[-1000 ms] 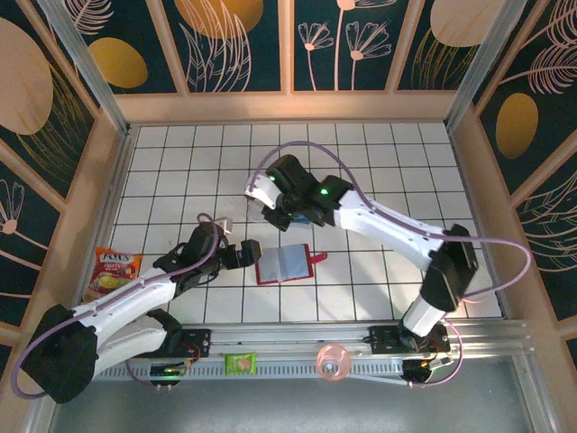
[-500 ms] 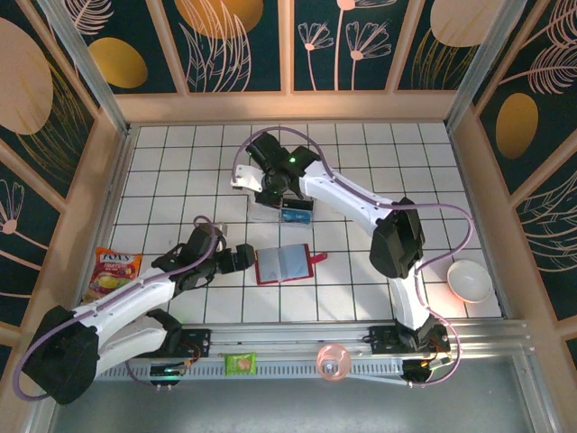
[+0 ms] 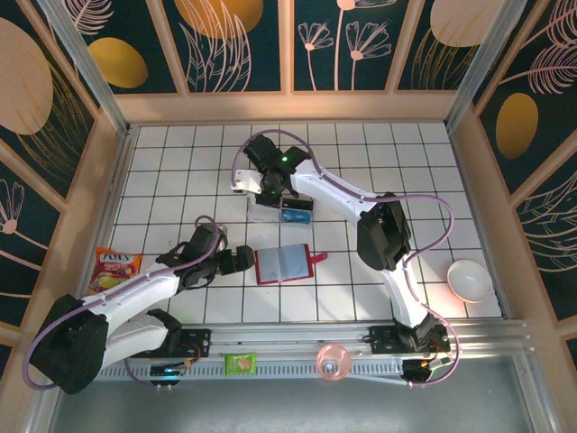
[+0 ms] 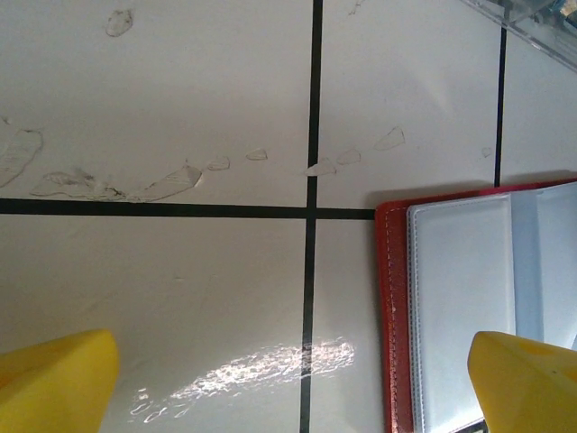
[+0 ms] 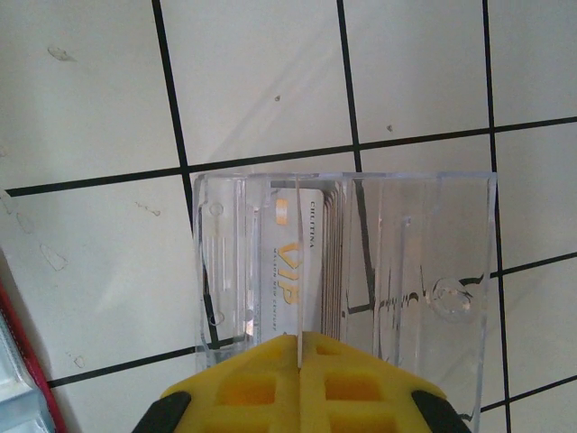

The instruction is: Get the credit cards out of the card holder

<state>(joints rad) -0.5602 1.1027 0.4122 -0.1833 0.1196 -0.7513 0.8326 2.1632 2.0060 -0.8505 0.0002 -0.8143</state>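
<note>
tiled table (image 3: 180, 162): carrying everything | left gripper (image 4: 293, 343): hovering at the left edge of the card holder (image 3: 284, 263), jaws gaping wide, gripping nothing | right gripper (image 5: 299, 338): hanging beyond the card holder, jaws pressing together, perhaps pinching a card edge | card holder: lying open on the table, sleeves facing up | clear plastic box (image 5: 397, 262): sitting just beyond the card holder | VIP card (image 5: 290, 271): standing inside that box

The red card holder (image 3: 284, 263) lies open flat on the tiled table (image 3: 180, 162), grey-blue sleeves up.

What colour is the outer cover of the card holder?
Red, with stitching along its edge. The card holder shows best in the left wrist view.
</note>
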